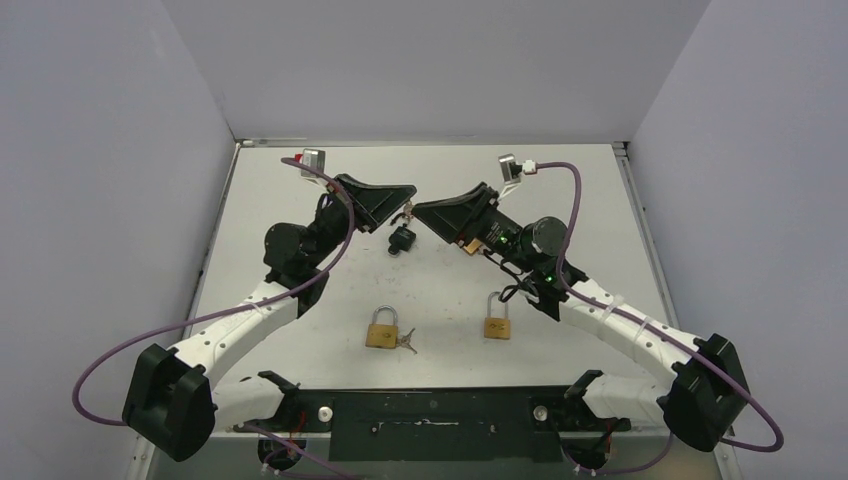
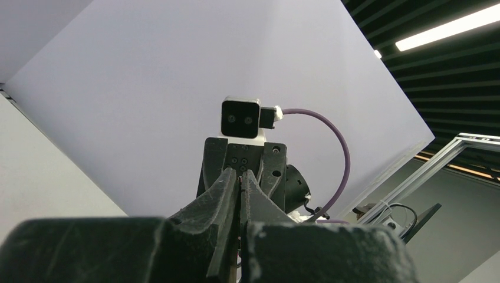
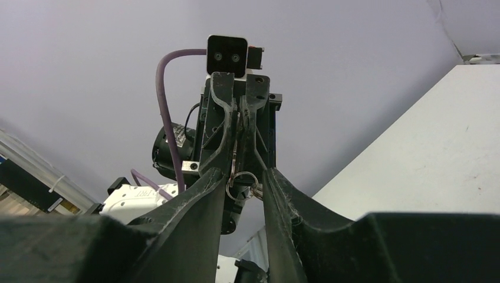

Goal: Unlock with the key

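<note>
Padlock (image 1: 402,238) hangs below L jaws, R jaws tip-to-tip; key ring (image 3: 242,178) between.

On a white tabletop (image 1: 440,290) enclosed by pale walls (image 1: 100,150), a left brass padlock (image 1: 381,329) is seen with small keys (image 1: 406,342) just beside it, a right brass padlock (image 1: 497,322) is laid well apart, and a lit ceiling strip (image 2: 448,26) is shown above an aluminium frame (image 2: 460,144)

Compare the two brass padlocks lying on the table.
The left brass padlock is wider; the right brass padlock is narrower with a taller shackle. Keys lie beside the left one; none lie by the right one. Both lie flat, with brass bodies and silvery shackles.
</note>
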You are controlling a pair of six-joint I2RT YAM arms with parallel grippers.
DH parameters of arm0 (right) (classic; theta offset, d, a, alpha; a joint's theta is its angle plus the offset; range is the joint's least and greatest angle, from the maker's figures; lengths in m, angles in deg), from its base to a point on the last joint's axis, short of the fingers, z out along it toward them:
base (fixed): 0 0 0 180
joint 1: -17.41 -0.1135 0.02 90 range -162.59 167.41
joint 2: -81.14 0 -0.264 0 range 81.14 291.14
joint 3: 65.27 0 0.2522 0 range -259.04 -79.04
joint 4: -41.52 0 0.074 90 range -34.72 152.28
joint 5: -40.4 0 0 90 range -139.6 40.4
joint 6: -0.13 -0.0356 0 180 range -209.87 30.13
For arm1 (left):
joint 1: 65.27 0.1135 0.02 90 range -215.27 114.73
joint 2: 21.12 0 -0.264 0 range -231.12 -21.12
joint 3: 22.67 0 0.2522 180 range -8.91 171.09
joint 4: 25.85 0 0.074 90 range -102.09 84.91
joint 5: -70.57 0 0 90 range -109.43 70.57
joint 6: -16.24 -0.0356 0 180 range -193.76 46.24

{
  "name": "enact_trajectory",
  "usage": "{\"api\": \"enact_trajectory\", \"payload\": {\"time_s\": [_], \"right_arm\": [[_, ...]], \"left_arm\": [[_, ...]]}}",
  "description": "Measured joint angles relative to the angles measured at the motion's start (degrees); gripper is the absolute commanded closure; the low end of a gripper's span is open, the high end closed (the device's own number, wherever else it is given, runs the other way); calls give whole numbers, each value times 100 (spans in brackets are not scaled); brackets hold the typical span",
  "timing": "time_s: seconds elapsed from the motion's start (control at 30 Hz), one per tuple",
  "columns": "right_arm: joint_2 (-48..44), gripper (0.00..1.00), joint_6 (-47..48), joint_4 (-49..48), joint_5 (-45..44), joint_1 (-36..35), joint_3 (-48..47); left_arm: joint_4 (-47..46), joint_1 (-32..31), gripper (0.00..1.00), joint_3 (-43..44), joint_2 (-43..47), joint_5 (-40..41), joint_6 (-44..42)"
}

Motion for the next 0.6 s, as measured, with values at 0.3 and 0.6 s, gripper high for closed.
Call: {"api": "enact_trajectory", "payload": {"time_s": [0.3,0.6], "right_arm": [[177,78,-90,-125,107,-2,-74],[302,100,-254,-212,210,-9,-168]], "left_arm": [[-7,-9,100,0,2,105,-11],[-13,-37,100,-35,17,197,-105]]}}
